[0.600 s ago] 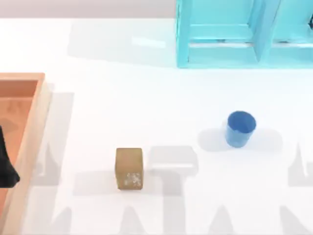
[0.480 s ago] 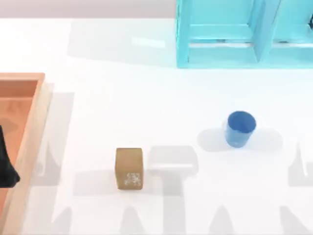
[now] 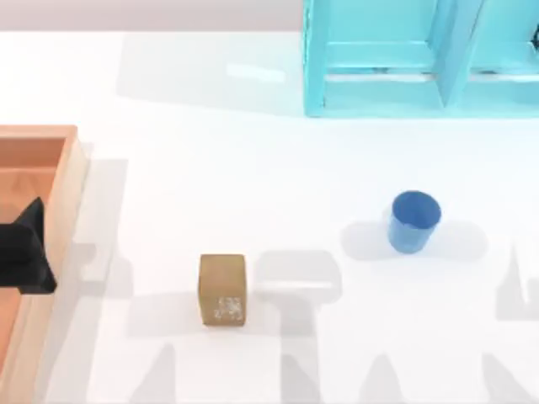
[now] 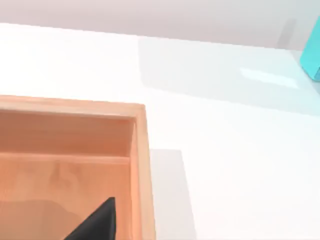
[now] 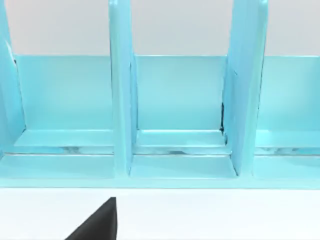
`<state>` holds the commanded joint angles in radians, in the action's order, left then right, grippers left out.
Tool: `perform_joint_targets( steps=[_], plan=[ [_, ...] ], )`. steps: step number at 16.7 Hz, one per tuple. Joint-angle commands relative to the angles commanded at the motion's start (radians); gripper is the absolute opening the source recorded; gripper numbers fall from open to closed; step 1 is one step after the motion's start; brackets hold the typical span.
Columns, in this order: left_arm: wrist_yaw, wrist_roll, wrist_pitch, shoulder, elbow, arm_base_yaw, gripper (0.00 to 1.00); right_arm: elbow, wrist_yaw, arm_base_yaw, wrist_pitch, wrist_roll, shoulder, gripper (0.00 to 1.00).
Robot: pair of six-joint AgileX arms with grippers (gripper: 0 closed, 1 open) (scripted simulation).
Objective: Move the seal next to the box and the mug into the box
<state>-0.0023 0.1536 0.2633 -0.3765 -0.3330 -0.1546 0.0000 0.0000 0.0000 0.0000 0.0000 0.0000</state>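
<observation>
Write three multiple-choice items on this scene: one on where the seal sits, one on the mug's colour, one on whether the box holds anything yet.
1. Where is the seal?
A. inside the box
B. on the table between the box and the mug
C. on the cyan shelf

2. What colour is the mug?
A. blue
B. red
C. white

3. What is the state of the box?
A. holds the mug
B. holds the seal
C. holds neither yet

Answers: 1 B, the top view shows it on the white table, right of the box, left of the mug. 2 A, its rim and wall are blue. 3 C, both things stand outside; the left gripper hangs over it.
</observation>
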Motion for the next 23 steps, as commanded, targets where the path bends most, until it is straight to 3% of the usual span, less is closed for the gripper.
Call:
perform_joint_targets(
  steps=[13, 18, 23],
  plan=[
    [-0.002, 0.411, 0.736, -1.23, -0.912, -0.43, 1.0, 0.0, 0.0, 0.0, 0.0, 0.0, 0.0, 1.0],
    [0.0, 0.499, 0.886, -1.47, -1.113, -0.522, 1.0, 0.0, 0.0, 0.0, 0.0, 0.0, 0.0, 1.0],
    [0.0, 0.511, 0.906, -1.502, -1.14, -0.535, 1.0, 0.0, 0.0, 0.0, 0.0, 0.0, 0.0, 1.0]
  ],
)
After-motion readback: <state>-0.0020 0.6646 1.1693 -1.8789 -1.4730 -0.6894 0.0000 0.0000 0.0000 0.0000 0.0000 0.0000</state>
